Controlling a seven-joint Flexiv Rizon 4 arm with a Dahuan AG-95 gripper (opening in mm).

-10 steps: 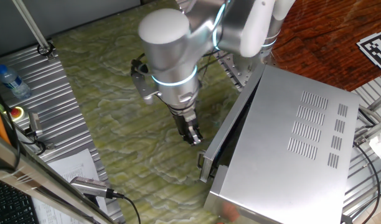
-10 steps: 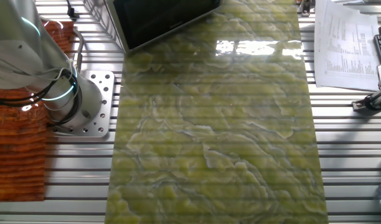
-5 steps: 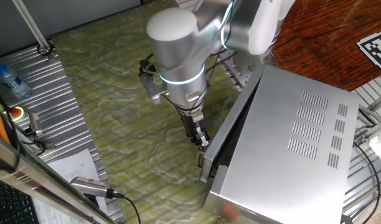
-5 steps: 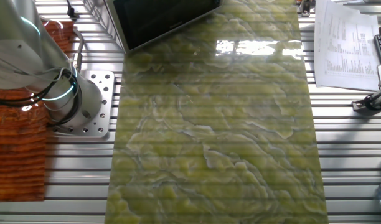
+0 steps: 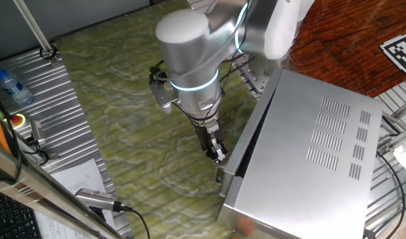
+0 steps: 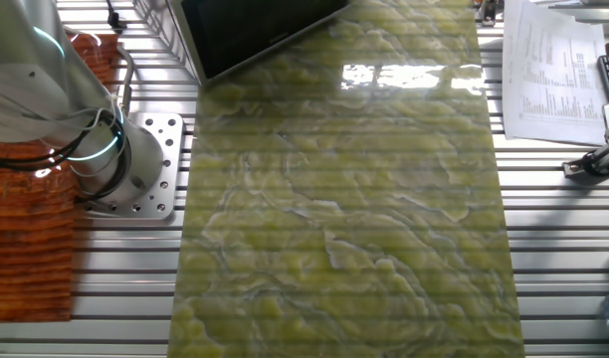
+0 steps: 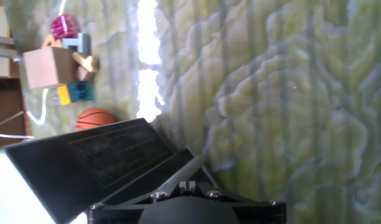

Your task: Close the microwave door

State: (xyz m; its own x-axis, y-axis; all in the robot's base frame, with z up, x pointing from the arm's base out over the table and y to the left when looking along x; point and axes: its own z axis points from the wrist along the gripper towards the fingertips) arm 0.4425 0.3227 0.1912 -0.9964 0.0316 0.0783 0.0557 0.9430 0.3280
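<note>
The microwave [image 5: 309,153] is a large silver-grey metal box with eight groups of vent slots in its top, filling the lower right of one fixed view. Its door [image 5: 239,143] (a long flat panel, silver-framed with dark glass) runs along the box's left side, nearly shut, a narrow dark gap showing. In the other fixed view the door [image 6: 255,30] sits top centre.

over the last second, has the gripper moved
Yes. In the fixed view the gripper has shifted right and down, toward the microwave, now at the microwave door edge.
</note>
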